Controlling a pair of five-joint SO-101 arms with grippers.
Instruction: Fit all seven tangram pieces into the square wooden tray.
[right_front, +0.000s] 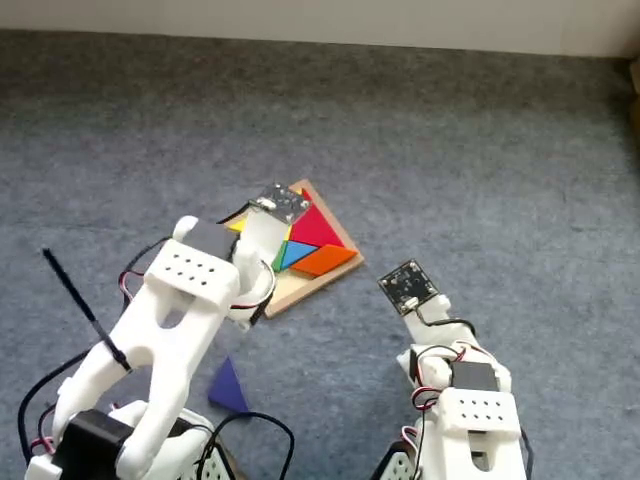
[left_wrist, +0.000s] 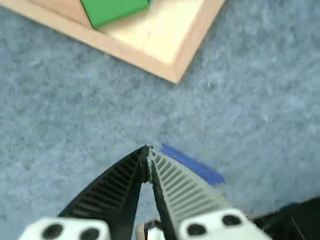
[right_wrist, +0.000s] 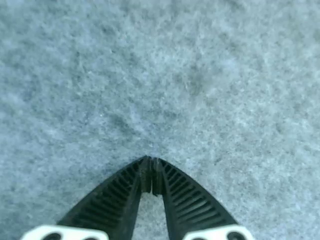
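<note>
The left gripper (left_wrist: 148, 151) has its jaws pressed together with nothing between them, tips over the carpet (left_wrist: 60, 125). A blue piece (left_wrist: 194, 167) lies on the carpet just beside its pale finger. Ahead of the tips sits a corner of the tray (left_wrist: 172, 65), which holds a green piece (left_wrist: 112, 9). The right gripper (right_wrist: 151, 162) is likewise closed on nothing, over carpet, well apart from the tray.

Bright, even, diffuse light, shadows faint and soft-edged
</note>
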